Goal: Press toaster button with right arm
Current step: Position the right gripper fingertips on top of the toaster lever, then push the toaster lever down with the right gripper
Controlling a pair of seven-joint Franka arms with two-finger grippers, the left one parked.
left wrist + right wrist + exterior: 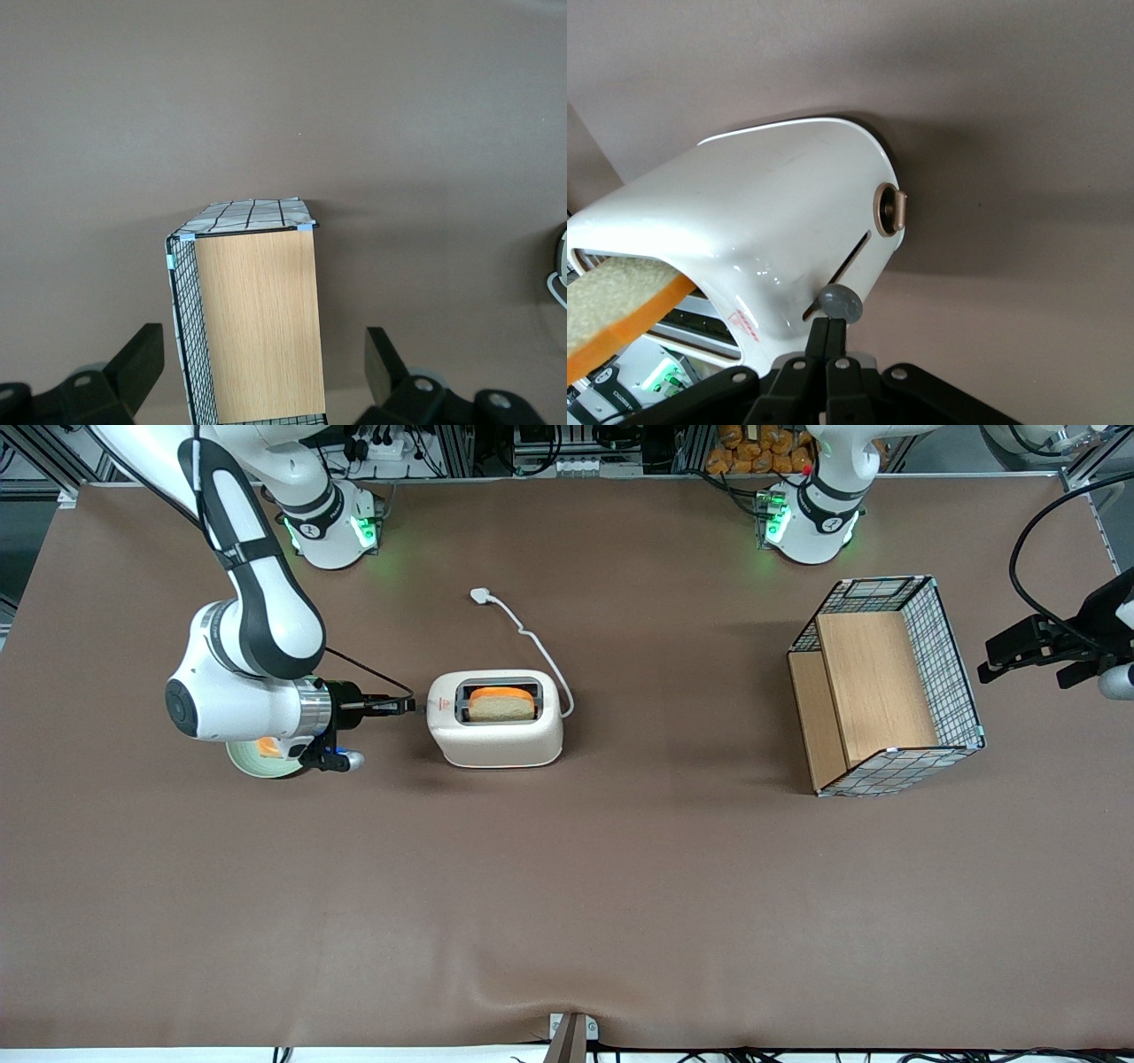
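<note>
Your tool (pixel 409 706) slants steeply down at the toaster's (pixel 496 731) short end, its fingers (pixel 826 341) pressed together with nothing between them, their tips set against the toaster button (pixel 841 302). That grey knob sits at the top of its slot, so I judge the press is not yet made. The bread slice (pixel 501 702) stands high in the slot, which fits that reading. Below the knob the slot runs free toward the surface (pixel 567 886). A green plate (pixel 257 760) lies under your wrist; the wire basket (pixel 889 684) stands well apart toward the parked arm's end.
</note>
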